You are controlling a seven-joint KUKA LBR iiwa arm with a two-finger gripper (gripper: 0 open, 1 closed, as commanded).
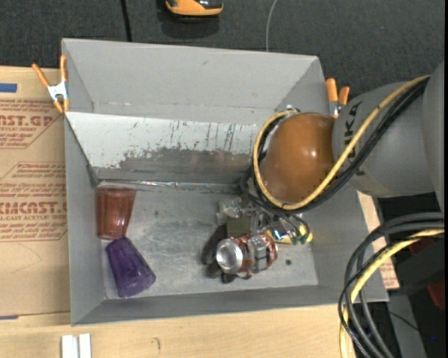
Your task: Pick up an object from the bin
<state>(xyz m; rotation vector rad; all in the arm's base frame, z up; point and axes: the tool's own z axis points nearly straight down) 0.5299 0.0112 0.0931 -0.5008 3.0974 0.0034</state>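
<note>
Grey bin (172,222) floor, silver can (231,256) just beside the hand (258,228).

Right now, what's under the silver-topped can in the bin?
A dark thing pokes out from beneath the can at its left and lower edges. How far it runs underneath is covered, so what it is cannot be told.

Far cup (115,211) behind near cup (129,268), bin (172,226) left, can (231,256) right

Dark floor (358,21) (perhaps carpet), pale wooden tabletop (209,341)
</note>
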